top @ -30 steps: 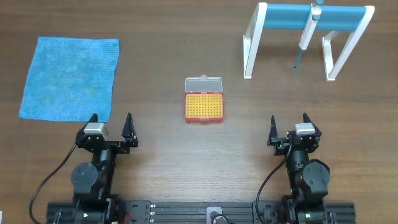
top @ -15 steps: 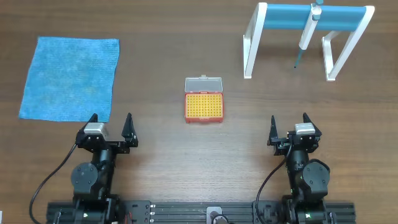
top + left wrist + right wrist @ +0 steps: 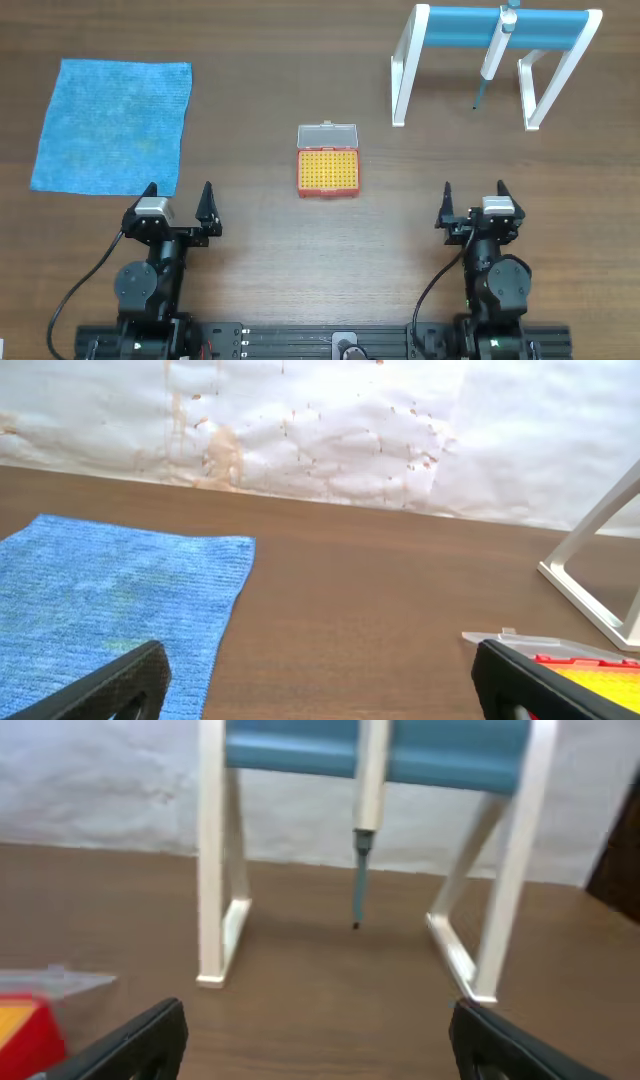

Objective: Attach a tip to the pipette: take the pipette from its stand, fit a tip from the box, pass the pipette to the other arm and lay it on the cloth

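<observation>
While the white pipette with the blue-green shaft [image 3: 490, 62] hangs untouched on the blue-barred, white-legged stand [image 3: 545, 27], every step of the task is yet to do.

Top view: the stand sits at 1 o'clock on the brown wooden counter [image 3: 300, 260]. The red tip box with yellow tips and a clear open lid [image 3: 327, 168] is near centre, and the blue woven cloth [image 3: 112, 125] is at 10 o'clock. The left arm [image 3: 150, 270] is at 7 o'clock and the right arm [image 3: 492, 275] at 5 o'clock. Left jaws and right jaws stand apart, holding nothing, well clear of all things.

Left wrist view: the cloth [image 3: 100, 600] and a corner of the tip box [image 3: 585, 672] lie ahead, with a stand foot [image 3: 600, 590] beyond. The jaws are spread wide.

Right wrist view: the pipette [image 3: 365, 780] is straight ahead between the stand legs, its shaft end clear of the counter. The jaws are wide.

Risks, as judged:
- The stand looks light, so jaws coming in off-line could strike a leg or the bar and shove or tip it.
- Closing on the slim lower shaft rather than the body could let the pipette swing or slip.
- Lifting at an angle may catch the bar and drag the stand.
- Later, pressing off-centre into the tip box could skid or tilt it.
- A loose grip at handover would drop the pipette short of the cloth.

Change: against a second ago, the right arm's wrist and jaws have shifted slightly toward 3 o'clock. The left arm, pipette, box and cloth are unmoved.
</observation>
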Controlling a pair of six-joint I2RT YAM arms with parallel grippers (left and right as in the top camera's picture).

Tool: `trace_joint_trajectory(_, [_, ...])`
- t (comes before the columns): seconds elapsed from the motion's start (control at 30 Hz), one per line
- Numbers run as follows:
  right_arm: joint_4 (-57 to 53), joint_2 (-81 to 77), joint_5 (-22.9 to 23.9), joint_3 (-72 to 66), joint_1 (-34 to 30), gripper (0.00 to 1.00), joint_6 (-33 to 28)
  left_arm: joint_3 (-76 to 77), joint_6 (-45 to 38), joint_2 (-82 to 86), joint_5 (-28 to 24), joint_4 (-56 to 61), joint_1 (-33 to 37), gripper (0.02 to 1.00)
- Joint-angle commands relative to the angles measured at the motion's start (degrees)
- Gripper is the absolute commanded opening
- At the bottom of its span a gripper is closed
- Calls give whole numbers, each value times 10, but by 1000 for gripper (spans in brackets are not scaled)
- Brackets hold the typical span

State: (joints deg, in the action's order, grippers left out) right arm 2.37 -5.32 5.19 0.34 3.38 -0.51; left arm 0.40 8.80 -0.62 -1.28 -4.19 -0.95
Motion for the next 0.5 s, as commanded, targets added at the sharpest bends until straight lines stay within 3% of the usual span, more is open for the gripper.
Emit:
trace_joint_trajectory(0.03, [181,-155,67,0,-3,847,65,-1,-7,3,9,-4,2,978])
trace_joint_trajectory(0.13, [362,-365,92,58,-3,847,58,-1,-7,3,9,-4,2,978])
trace_joint_trajectory(0.2, [376,-522,92,152,-3,847,56,-1,-7,3,9,-4,2,976])
trace_joint_trajectory(0.4, [381,-774,115,349,-3,847,40,-1,-7,3,9,-4,2,978])
trace_joint_trajectory(0.5, [474,-852,108,380,-7,836,-9,-1,-7,3,9,-4,2,976])
